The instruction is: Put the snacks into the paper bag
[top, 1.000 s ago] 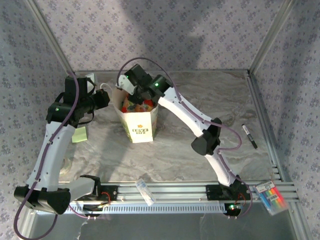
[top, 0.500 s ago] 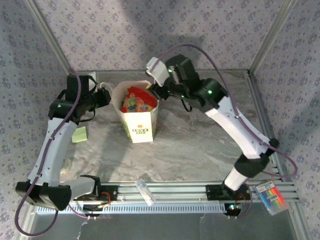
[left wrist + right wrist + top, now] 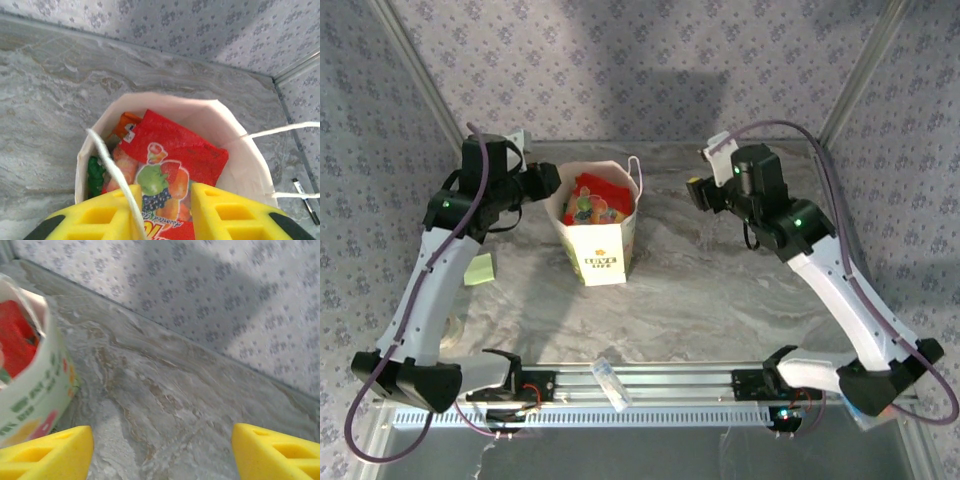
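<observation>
Bare table [image 3: 720,290] lies open right of the paper bag [image 3: 603,250], with the snacks [image 3: 170,155] inside it. Right gripper [image 3: 162,432] — spread wide, empty. Left gripper [image 3: 166,192] — narrowly apart at the bag's rim, cord handle [image 3: 111,165] running between its fingers.

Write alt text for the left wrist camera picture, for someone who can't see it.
Looking down into an open white paper bag on a marble table: a red fruit-print packet lies over an orange packet and a green packet. The yellow fingers of the left claw sit apart at the bottom edge, a white cord handle running between them.
</observation>
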`<action>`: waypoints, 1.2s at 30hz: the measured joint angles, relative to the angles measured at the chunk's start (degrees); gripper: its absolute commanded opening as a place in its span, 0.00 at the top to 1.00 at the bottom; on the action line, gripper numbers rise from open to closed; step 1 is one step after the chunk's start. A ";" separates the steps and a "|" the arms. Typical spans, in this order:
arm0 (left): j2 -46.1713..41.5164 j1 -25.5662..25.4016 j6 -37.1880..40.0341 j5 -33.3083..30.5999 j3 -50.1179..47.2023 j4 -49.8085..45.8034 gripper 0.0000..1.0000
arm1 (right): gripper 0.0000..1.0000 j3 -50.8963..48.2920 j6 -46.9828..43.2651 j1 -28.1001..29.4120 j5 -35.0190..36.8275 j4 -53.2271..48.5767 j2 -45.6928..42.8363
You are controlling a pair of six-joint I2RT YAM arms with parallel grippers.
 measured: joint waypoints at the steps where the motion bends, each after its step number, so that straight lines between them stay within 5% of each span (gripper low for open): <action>1: 0.07 0.00 0.00 -0.70 1.05 -0.20 0.67 | 0.25 -1.73 0.90 -1.09 -0.02 0.33 -0.87; 18: 2.71 -0.02 3.08 -10.40 12.39 -6.69 0.57 | 0.23 -9.25 6.97 -13.44 -1.33 3.93 -2.73; 36: 9.16 3.61 14.69 -31.89 11.96 1.44 0.46 | 0.18 -10.05 9.31 -21.27 -4.98 7.19 1.73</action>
